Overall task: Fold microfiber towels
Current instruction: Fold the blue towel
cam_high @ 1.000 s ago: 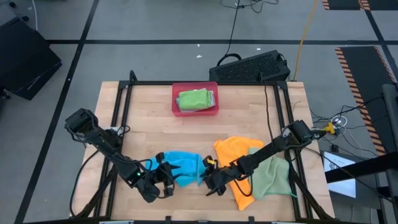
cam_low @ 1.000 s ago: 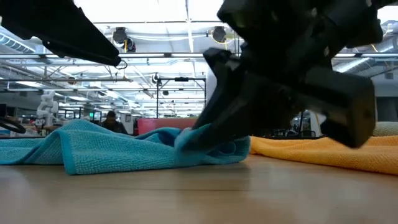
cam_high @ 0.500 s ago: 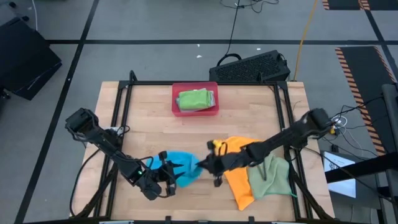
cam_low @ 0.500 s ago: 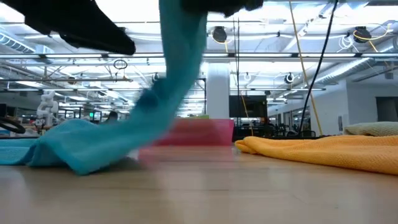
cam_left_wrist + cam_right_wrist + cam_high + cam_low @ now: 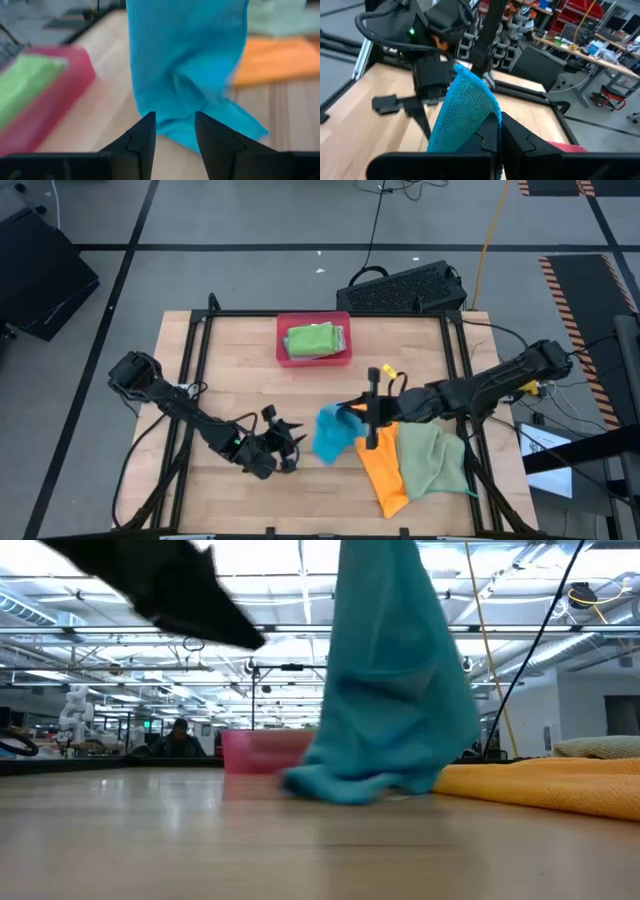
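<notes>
A bright blue towel hangs from my right gripper, which is shut on it above the table's middle. The towel's lower end rests bunched on the wood. My left gripper stands open just left of the towel, low over the table. The cloth hangs ahead of its fingers with nothing between them. An orange towel and a pale green towel lie spread at the near right. A folded green towel lies in the pink-red tray. My right gripper pinches the blue towel's top between its two fingers, where the cloth is bunched; one layer or several, I cannot tell. The fingers come nearly level from the table's right. The towel hangs slack below them, its lower end on the table.
The orange towel's edge lies close to the right of the hanging cloth. The tray stands at the far middle. Black frame rails run along the table's sides. Bare wood lies to the left and near.
My right gripper has risen and gone toward the table's right and far side with the blue towel. The towel, first lying flat, now hangs upright, its lower end dragged rightward along the wood. My left gripper has moved a little right, after the towel.
</notes>
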Available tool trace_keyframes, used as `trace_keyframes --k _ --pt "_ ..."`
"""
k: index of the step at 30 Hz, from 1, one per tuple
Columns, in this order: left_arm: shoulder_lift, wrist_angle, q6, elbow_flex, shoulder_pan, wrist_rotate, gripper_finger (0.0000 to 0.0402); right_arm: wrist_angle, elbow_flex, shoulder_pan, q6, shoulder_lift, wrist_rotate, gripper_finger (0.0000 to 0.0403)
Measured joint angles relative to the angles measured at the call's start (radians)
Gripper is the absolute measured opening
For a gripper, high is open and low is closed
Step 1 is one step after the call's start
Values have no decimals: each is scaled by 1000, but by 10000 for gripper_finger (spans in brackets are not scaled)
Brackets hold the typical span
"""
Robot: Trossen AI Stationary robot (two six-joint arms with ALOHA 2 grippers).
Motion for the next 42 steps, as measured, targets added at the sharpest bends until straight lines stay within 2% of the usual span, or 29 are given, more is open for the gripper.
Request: trace_keyframes --k 5,8,13,16,19,22,29,34,37,42 --pt "0 261 285 0 31 77 140 -15 0 -32 -10 -48 -3 1" --pt "21 316 331 1 54 136 154 -35 0 -64 -13 -64 -2 1" --pt "145 382 264 1 71 196 202 -73 -1 -116 -10 -66 -3 1" --pt "236 454 200 5 65 196 234 -68 -1 -151 -10 -65 -2 1" --pt "276 467 93 5 56 158 252 -68 -1 -190 -8 -64 0 1" --pt "282 433 11 5 41 151 251 -73 -1 -229 -12 -64 1 1" --pt "255 441 -77 8 -8 113 225 -92 -1 -320 -27 -64 7 0" --pt "265 363 -236 5 2 93 227 -95 -1 -339 -28 -64 6 0" --pt "287 400 -214 5 4 90 244 -94 -1 -344 -29 -64 5 0" --pt "378 595 24 7 3 109 288 -94 -1 -356 -27 -64 5 0"
